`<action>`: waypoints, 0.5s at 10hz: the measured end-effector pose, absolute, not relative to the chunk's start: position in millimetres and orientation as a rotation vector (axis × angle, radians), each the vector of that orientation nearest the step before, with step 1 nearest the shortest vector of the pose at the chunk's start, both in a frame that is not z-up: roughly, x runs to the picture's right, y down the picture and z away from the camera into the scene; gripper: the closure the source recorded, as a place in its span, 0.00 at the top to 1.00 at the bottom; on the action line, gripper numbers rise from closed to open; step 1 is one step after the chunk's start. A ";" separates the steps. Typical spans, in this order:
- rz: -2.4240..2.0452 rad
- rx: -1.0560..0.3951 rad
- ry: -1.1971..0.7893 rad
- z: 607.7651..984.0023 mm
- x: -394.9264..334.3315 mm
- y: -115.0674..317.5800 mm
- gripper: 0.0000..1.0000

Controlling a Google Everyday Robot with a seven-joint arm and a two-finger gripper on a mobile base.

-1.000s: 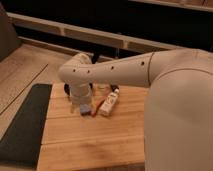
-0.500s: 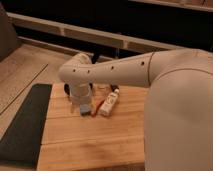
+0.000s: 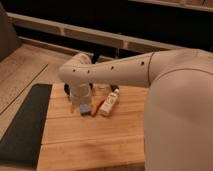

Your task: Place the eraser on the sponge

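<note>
Gripper [image 3: 81, 101] hangs directly over the sponge [image 3: 86, 108], blue edge showing beneath; open or gripping, cannot tell

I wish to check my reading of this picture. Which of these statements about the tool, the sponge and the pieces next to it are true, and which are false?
1. The tool, at the end of the white arm, is well above the wooden table, over the blue sponge. True.
2. The blue sponge lies on a white plate. False: it lies directly on the wooden table.
3. In the picture, the white labelled bar lies to the right of the orange-red piece. True.
4. The white arm reaches in from the left edge of the picture. False: it comes in from the right side and bends down at the sponge.
</note>
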State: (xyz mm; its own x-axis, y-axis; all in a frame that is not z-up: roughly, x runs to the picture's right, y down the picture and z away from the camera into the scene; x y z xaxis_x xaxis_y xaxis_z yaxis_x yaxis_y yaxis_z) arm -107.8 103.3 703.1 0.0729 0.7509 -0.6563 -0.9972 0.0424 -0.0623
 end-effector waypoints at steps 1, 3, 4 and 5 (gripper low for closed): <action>1.434 -0.592 0.523 703.2 -107.9 103.4 0.65; 1.434 -0.592 0.523 703.3 -107.8 103.6 0.65; 1.432 -0.589 0.518 702.3 -108.6 102.0 0.65; 1.428 -0.573 0.496 702.2 -110.3 95.6 0.65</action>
